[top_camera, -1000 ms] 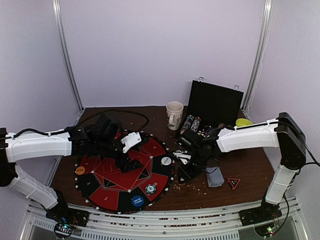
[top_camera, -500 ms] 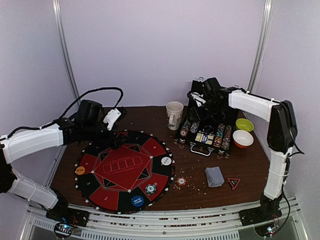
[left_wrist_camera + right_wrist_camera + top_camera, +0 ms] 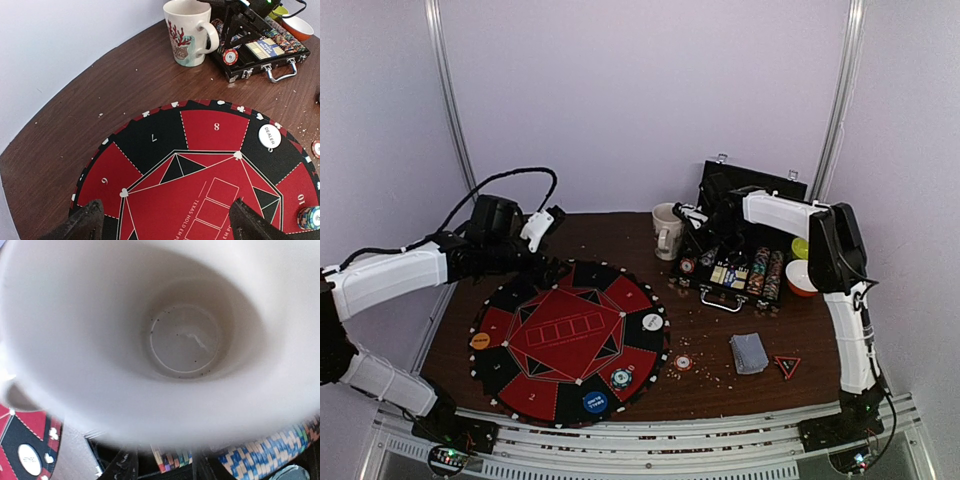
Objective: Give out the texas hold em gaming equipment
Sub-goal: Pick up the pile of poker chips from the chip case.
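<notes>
The red-and-black poker mat [image 3: 570,335] carries a white dealer button [image 3: 652,322], a blue button [image 3: 595,402], an orange button [image 3: 480,341] and a small chip stack [image 3: 621,378]. One chip [image 3: 682,362] lies on the wood beside the mat, and the card deck [image 3: 750,352] lies to its right. My left gripper [image 3: 165,215] hangs open and empty over the mat's far-left part. My right gripper [image 3: 695,238] is down at the left end of the open chip case [image 3: 720,290], beside the mug [image 3: 668,230]. Striped chips [image 3: 172,460] show between its fingers; the mug's blur hides any contact.
An orange bowl [image 3: 802,277] and a yellow-green bowl [image 3: 802,247] stand right of the case. A small red triangle [image 3: 786,365] lies near the deck. Crumbs are scattered over the brown table [image 3: 620,235]. The case lid [image 3: 750,200] stands upright against the back wall.
My right arm left the mat's right edge, swung to the back of the case, then came down at its left end. My left arm drew back from the mat's middle.
</notes>
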{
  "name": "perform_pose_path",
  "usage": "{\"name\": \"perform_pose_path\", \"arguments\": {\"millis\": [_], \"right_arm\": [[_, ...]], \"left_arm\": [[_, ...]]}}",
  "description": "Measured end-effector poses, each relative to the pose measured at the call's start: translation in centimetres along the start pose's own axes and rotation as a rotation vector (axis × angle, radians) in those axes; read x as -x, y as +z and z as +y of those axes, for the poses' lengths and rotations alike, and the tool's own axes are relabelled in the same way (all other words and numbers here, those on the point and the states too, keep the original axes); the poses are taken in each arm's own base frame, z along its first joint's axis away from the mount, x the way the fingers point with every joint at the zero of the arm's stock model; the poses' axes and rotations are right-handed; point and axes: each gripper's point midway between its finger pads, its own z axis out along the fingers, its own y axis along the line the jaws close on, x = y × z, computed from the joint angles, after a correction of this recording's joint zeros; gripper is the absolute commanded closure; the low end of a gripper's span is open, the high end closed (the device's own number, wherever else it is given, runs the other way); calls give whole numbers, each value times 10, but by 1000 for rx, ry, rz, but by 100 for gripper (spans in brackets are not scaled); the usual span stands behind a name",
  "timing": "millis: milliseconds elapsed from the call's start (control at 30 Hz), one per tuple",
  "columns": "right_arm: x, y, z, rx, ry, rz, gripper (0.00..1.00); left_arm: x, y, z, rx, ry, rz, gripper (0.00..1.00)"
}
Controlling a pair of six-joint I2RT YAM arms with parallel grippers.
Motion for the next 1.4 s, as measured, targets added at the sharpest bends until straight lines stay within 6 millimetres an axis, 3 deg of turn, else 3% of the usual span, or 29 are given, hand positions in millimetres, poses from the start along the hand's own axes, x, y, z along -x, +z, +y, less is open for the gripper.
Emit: {"name": "perform_pose_path", "arguments": {"millis": [100,267,700,967,1400], "right_arm": [[-5,11,-2,3,-6,21,66],[-5,10,-4,-3,-11,24,64],[-8,14,2,-110,-109,45,67],[-17,8,17,-119,-136,57,67],[-17,9,15,-152,-139,64,54]], "left_arm": [[-4,9,3,-5,-7,22,10],[-9,18,4,-17,-13,46,10],[-13,22,4,-37,-14,56,11],[-13,23,2,-44,-14,56,10],[-13,23,2,-54,-15,53,11]]}}
